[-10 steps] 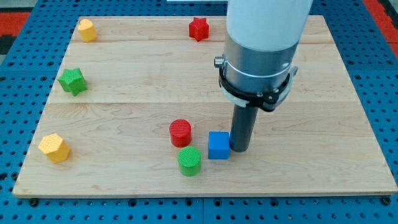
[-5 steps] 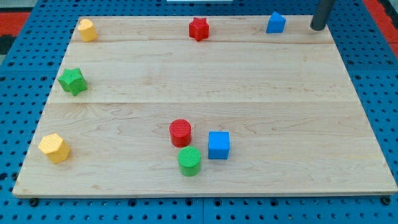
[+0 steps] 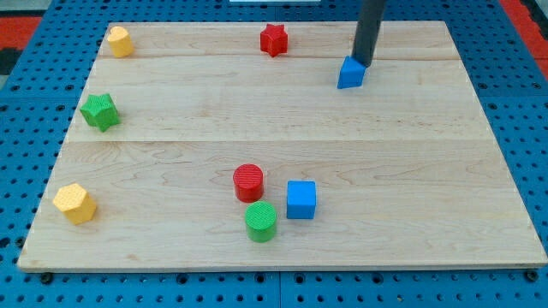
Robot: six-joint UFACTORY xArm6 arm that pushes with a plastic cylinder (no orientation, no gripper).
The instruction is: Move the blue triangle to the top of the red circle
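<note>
The blue triangle (image 3: 350,74) lies on the wooden board toward the view's top right. My tip (image 3: 365,62) touches its upper right side. The red circle (image 3: 248,182) sits low in the middle of the board, well down and to the left of the triangle. A blue cube (image 3: 300,199) stands just right of the red circle and a green circle (image 3: 261,222) just below it.
A red star (image 3: 273,39) is at the top middle. A yellow block (image 3: 119,41) is at the top left, a green star (image 3: 100,111) at the left, and a yellow hexagon (image 3: 74,204) at the bottom left. The board's edge (image 3: 282,262) borders blue pegboard.
My tip moved from the top right corner down and left to the blue triangle. The triangle slid down and left from the board's top edge. The other blocks stayed put.
</note>
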